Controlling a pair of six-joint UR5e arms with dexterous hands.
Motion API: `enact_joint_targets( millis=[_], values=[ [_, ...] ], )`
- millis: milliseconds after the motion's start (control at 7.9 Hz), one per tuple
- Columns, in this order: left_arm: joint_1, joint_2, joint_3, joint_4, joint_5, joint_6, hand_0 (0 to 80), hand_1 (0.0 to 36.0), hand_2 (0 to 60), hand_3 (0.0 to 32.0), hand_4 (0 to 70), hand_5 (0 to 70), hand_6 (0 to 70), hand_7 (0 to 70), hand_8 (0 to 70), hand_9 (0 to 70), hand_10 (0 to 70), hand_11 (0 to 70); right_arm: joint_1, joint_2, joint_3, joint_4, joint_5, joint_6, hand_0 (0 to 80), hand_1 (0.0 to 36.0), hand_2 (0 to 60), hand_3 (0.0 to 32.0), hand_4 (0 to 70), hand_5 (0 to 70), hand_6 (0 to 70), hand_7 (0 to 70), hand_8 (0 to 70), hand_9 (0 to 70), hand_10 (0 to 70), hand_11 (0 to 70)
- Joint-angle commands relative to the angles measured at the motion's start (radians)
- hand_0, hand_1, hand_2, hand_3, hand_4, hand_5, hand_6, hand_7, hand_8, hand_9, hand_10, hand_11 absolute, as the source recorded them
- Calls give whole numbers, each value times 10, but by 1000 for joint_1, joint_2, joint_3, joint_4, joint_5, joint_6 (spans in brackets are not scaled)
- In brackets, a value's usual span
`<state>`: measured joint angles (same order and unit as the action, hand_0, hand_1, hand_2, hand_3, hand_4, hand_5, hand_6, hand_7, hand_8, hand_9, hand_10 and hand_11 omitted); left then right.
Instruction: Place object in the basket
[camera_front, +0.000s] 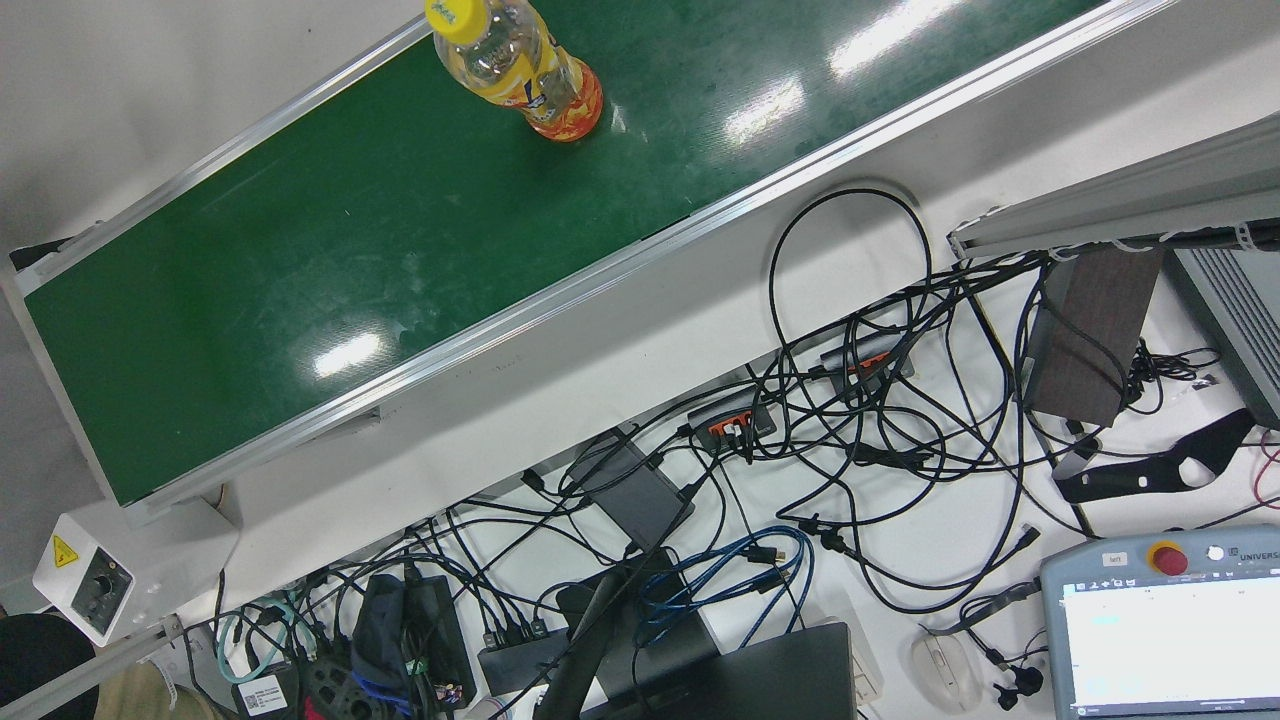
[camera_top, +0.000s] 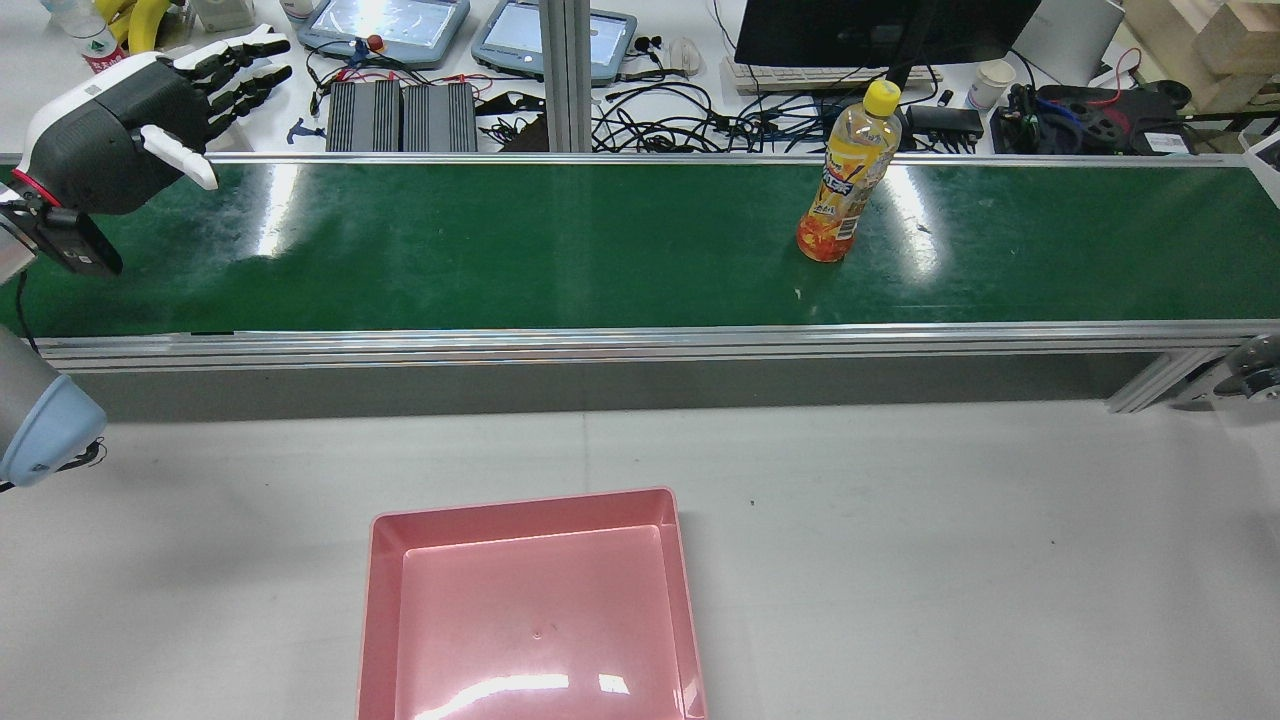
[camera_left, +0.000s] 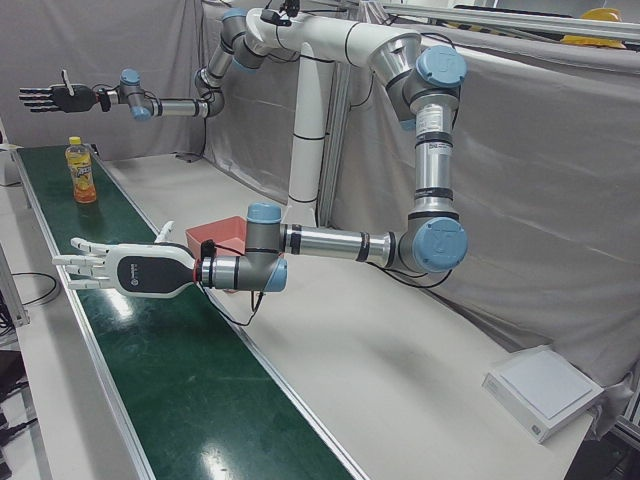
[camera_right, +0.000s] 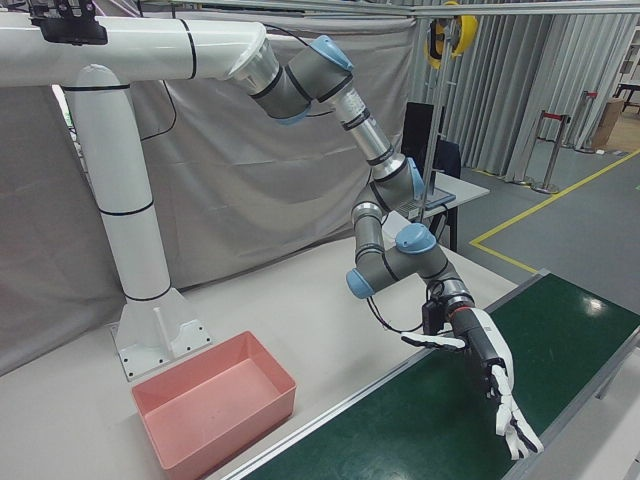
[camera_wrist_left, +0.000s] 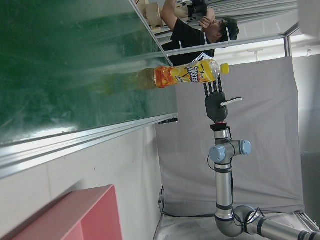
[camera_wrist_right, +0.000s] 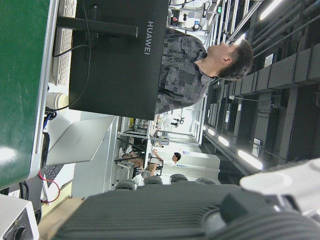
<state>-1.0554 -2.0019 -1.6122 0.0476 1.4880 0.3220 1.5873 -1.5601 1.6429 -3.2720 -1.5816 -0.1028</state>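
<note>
Our left hand (camera_top: 150, 115) hovers flat above the far left end of the green conveyor belt (camera_top: 600, 250), fingers spread and holding nothing. Our right hand (camera_left: 62, 97) is likewise splayed and bare, raised high past the belt's other end. Between them, toward the right half of the belt, the yellow-capped juice bottle (camera_top: 845, 190) stands upright, well apart from both hands. On the white table on our side of the belt, the pink basket (camera_top: 535, 610) sits with nothing in it. We judge the task barely begun: the reach, the grasp, the carry and the drop into the basket all remain.
</note>
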Motion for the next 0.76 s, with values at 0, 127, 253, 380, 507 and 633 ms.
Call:
enact_joint_targets(
  millis=[0,127,253,380,507,633],
  values=[
    [0,0,0,0,0,-1,580,18,0,6,129,176,6,10,76,99,10,27,0,0,0,0,0,0,0,0,0,0,0,0,0,0,0,0,0,0],
    [0,0,0,0,0,-1,583,20,0,4,130,175,6,11,75,98,11,29,0,0,0,0,0,0,0,0,0,0,0,0,0,0,0,0,0,0],
    [0,0,0,0,0,0,586,21,0,6,130,174,7,10,76,100,11,29,-1,0,0,0,0,0,0,0,0,0,0,0,0,0,0,0,0,0],
    [0,0,0,0,0,0,587,22,0,2,131,176,7,11,74,97,11,28,-1,0,-2,0,0,0,0,0,0,0,0,0,0,0,0,0,0,0],
    [0,0,0,0,0,0,586,20,0,4,131,174,7,10,75,97,11,28,-1,0,0,0,0,0,0,0,0,0,0,0,0,0,0,0,0,0],
    [0,0,0,0,0,0,588,22,0,2,132,175,7,10,75,97,10,27,-1,0,0,0,0,0,0,0,0,0,0,0,0,0,0,0,0,0]
  ],
)
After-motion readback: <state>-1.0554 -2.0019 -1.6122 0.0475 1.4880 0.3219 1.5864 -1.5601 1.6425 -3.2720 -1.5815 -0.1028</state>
